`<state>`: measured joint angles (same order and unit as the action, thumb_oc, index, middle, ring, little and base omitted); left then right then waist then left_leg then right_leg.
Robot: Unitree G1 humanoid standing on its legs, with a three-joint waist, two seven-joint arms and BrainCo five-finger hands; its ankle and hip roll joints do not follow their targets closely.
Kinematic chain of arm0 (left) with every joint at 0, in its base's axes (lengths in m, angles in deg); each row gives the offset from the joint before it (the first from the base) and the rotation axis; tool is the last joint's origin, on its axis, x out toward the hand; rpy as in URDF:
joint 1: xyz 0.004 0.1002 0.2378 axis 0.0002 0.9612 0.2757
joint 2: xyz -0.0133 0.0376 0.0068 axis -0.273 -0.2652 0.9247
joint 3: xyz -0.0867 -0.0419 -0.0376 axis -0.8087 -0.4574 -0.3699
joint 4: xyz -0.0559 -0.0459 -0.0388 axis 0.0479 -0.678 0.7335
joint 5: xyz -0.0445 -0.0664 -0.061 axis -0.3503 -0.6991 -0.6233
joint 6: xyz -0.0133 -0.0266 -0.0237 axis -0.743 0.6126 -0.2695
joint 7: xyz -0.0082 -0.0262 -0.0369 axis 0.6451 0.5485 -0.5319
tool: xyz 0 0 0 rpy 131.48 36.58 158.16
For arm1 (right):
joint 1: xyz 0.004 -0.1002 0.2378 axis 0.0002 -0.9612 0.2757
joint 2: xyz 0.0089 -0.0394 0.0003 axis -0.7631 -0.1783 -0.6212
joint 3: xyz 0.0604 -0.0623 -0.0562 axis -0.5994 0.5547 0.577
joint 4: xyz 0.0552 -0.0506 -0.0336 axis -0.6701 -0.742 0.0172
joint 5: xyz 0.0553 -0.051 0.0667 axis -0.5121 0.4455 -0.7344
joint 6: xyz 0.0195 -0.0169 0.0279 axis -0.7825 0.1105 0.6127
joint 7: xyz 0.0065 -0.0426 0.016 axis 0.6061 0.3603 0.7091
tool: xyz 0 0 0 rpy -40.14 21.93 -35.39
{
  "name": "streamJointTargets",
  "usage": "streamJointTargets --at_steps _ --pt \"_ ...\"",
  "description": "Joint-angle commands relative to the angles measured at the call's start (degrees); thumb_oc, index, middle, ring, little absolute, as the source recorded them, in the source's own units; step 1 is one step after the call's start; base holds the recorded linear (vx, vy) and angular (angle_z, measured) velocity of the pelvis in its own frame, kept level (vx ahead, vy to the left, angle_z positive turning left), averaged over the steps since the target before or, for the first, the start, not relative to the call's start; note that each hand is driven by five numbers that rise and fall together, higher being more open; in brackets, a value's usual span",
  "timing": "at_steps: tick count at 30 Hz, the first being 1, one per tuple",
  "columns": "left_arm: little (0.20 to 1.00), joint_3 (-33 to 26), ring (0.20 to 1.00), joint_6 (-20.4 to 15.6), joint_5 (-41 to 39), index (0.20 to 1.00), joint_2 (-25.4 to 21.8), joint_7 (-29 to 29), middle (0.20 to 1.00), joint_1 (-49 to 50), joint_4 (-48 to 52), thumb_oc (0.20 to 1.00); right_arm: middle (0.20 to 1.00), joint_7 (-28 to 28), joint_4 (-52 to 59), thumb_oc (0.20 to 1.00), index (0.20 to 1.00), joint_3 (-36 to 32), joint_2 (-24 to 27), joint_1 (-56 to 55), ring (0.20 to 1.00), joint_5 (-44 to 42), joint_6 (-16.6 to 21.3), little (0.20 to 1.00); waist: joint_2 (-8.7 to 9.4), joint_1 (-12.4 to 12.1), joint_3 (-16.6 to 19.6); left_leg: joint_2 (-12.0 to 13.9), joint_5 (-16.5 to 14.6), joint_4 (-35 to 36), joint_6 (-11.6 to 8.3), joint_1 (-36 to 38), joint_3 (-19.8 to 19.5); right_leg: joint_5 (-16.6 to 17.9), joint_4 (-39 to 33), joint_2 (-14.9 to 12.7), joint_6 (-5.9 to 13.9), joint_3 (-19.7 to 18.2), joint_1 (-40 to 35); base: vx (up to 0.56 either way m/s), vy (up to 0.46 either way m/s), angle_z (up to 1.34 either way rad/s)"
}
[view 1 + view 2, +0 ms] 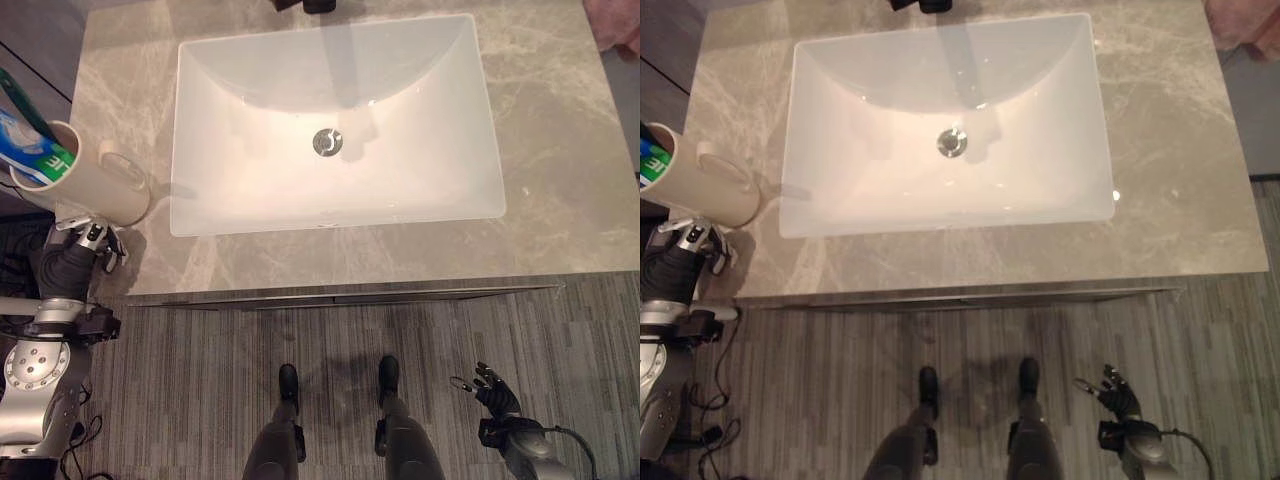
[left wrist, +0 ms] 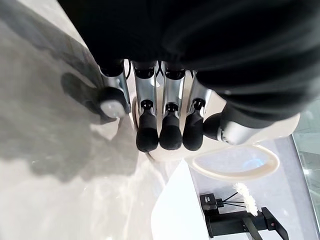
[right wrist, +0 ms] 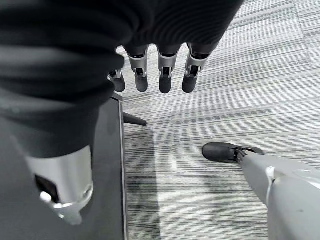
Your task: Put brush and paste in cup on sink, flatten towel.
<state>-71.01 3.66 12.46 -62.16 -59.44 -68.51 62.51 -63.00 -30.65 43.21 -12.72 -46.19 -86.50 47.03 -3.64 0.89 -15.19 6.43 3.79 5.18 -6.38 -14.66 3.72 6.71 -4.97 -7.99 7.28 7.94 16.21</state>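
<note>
Left hand [image 2: 170,125]: I see its dark-tipped fingers [image 2: 148,137] curled closed in a row against the wall of the cream ceramic mug-shaped cup [image 1: 85,175], thumb tip close against the index fingertip; whether they actually touch or clasp it I cannot tell, and nothing is curled around the handle.

Cream cup: stands upright at the left edge of the grey marbled stone countertop [image 1: 560,140], just beside the basin's left rim, its handle turned toward the basin.

Contents of cup: a white, blue and green toothpaste tube [image 1: 28,150] and a dark green toothbrush handle [image 1: 22,100], both leaning out toward the left.

White rectangular sink basin [image 1: 440,190]: set in the middle of the countertop, with a round chrome drain [image 1: 327,141] at its centre.

Pink towel [image 1: 612,22]: a corner shows at the far right of the countertop.

Right hand [image 1: 495,392]: hangs low over the grey striped floor [image 1: 200,380], well apart from the counter, fingers loosely spread and holding nothing.
</note>
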Motion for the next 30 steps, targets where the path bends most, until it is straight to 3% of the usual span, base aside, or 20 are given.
streamJointTargets --at_steps 1,30 --pt "0.200 -1.34 0.200 -1.21 2.51 0.200 -1.74 1.19 0.200 -0.35 -2.65 0.200 1.000 -1.25 0.49 1.000 1.000 -0.30 0.75 0.90 1.000 0.10 2.07 1.000 1.92 1.15 0.57 0.91 2.07 -0.18 -1.94 -0.82 0.22 0.16 -0.03 -3.29 3.48 -2.58 -0.34 0.00 0.000 0.00" --pt "0.200 -1.49 0.200 -2.52 4.98 0.200 -5.55 5.60 0.200 -9.49 -7.80 0.200 1.000 -1.69 -1.43 1.000 1.000 1.15 0.94 1.92 1.000 1.55 2.27 1.000 3.90 2.45 -0.89 1.52 2.53 -0.18 -2.11 -4.62 0.30 1.20 -0.03 -2.31 3.55 -4.28 4.63 0.00 -0.001 -0.02"
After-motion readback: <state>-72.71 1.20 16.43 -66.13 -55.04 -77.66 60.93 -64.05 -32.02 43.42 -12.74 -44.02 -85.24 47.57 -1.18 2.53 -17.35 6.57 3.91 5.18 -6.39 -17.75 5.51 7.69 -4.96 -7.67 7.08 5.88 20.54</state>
